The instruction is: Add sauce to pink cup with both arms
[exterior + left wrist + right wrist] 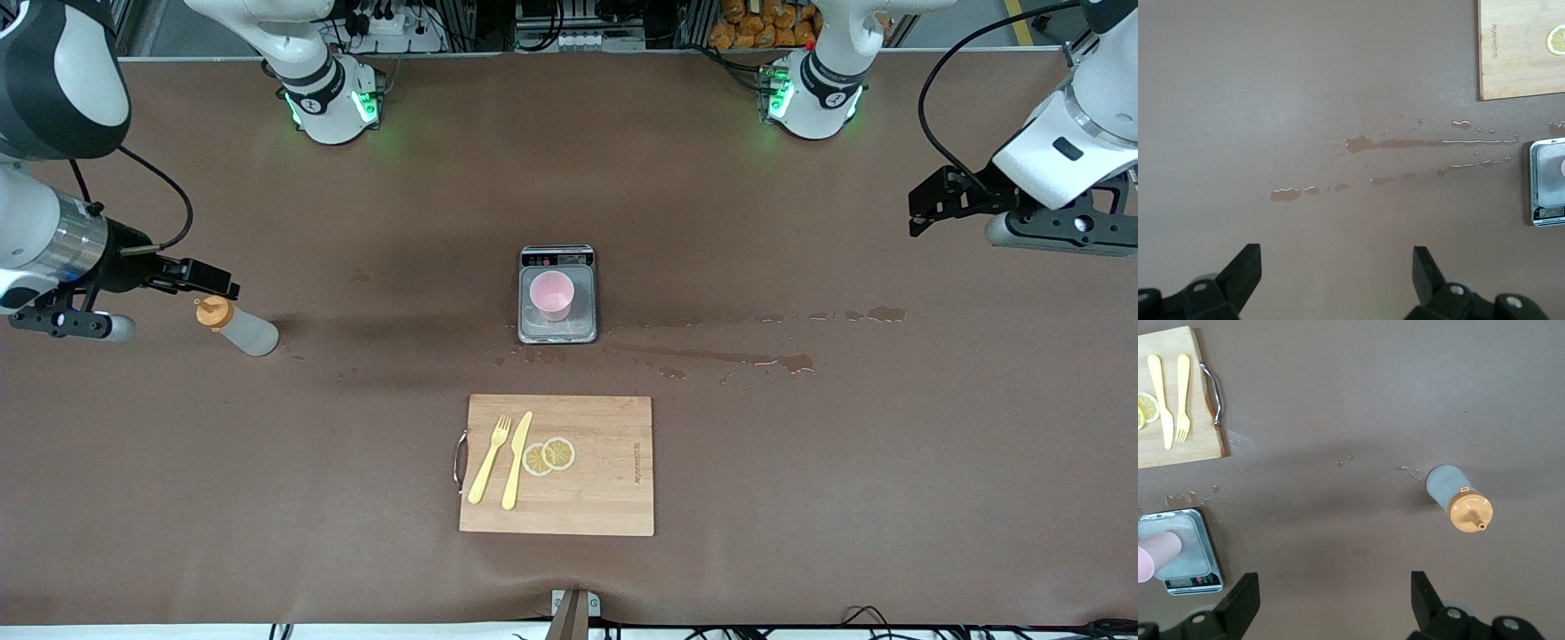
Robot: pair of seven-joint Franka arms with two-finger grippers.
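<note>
The sauce bottle (238,329), whitish with an orange cap, stands upright on the table toward the right arm's end; it also shows in the right wrist view (1458,497). The pink cup (551,294) stands on the steel scale (557,333) at mid-table, and shows in the right wrist view (1158,553) and at the edge of the left wrist view (1562,167). My right gripper (222,283) is open and empty, high above the table. My left gripper (916,213) is open and empty over bare table at the left arm's end (1337,260).
A wooden cutting board (613,480) with a yellow fork (491,459), a knife (516,460) and lemon slices (549,455) lies nearer to the front camera than the scale. Streaks of spilled liquid (765,360) wet the table between the scale and the left arm's end.
</note>
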